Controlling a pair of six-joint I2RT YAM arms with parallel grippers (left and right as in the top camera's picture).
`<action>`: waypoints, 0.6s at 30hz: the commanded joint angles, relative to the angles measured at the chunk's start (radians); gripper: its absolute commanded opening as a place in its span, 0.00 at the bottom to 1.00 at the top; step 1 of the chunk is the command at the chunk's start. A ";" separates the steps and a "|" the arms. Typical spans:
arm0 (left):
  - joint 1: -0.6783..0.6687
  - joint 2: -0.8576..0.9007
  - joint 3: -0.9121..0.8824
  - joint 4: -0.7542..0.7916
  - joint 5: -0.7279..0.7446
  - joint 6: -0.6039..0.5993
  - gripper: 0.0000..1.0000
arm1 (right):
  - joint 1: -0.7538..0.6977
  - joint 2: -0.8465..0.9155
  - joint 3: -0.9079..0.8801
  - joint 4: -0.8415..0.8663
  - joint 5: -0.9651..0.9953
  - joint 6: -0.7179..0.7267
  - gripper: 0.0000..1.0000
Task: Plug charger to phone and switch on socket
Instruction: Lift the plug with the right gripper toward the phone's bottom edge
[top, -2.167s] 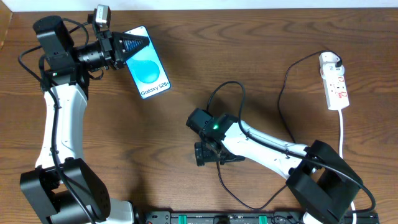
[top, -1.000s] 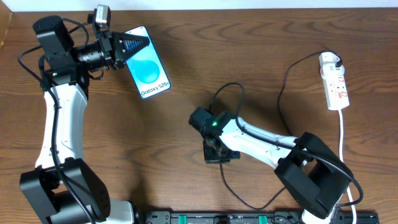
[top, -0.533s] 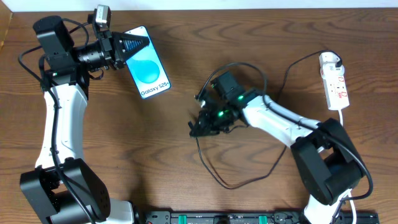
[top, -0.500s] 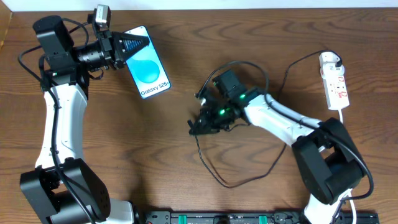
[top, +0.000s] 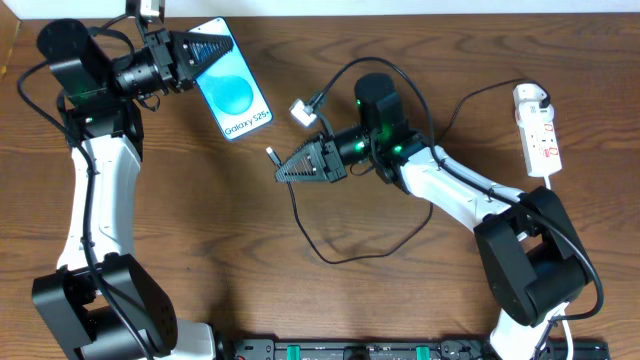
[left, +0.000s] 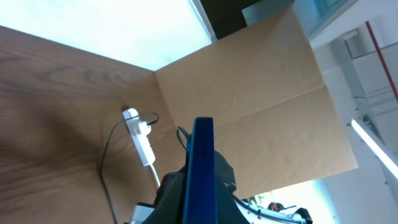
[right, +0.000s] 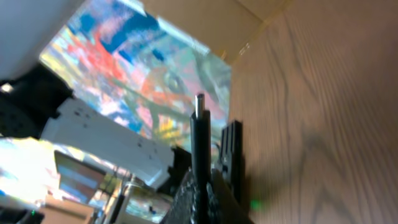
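Overhead: the left gripper (top: 215, 52) is clamped on the far end of the phone (top: 235, 97), leaving the near end free, apparently to present the port. The right gripper (top: 285, 173) pinches the charger (top: 335, 258) near its plug, aimed toward the phone but well apart from it. The socket (top: 537, 130) lies untouched on the bench (top: 150, 250).

Left wrist: the phone is edge-on between the jaws.

Right wrist: the plug tip (right: 199, 106) projects beyond the jaws, free for insertion.

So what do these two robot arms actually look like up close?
Both have white tubular links joined by chunky black joints, with thin black cables looping alongside. The left arm and right arm each end in a dark, ribbed, wedge-shaped gripper: left gripper, right gripper. Green lights glow near the right arm's wrist.
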 joint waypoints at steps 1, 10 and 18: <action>0.001 -0.010 0.017 0.031 -0.036 -0.099 0.07 | 0.000 -0.014 0.006 0.112 -0.042 0.192 0.01; 0.001 -0.010 0.017 0.041 -0.080 -0.103 0.07 | 0.000 -0.014 0.006 0.338 -0.042 0.367 0.01; 0.001 -0.010 0.017 0.170 -0.089 -0.167 0.07 | 0.000 -0.014 0.006 0.490 -0.033 0.506 0.01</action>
